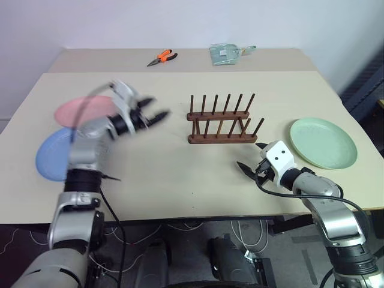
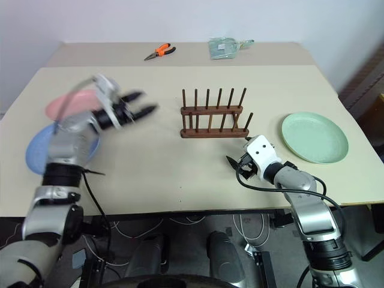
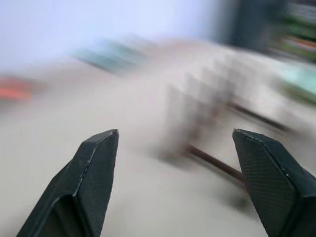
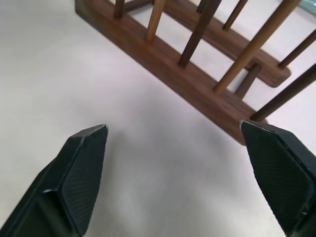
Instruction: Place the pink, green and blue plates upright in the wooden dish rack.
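The dark wooden dish rack stands empty at the middle of the table. To its left, the pink plate lies flat, with the blue plate flat just in front of it. At the right the green plate also lies flat. My left gripper is open, holds nothing and hovers above the table between the pink plate and the rack, pointing toward the rack. My right gripper is open and empty, low over the table just in front of the rack's right end, whose rail and pegs are close ahead.
Orange-handled pliers and a pale green packet lie at the far side of the table. The table's front edge runs just below both arms. Bare tabletop lies in front of the rack.
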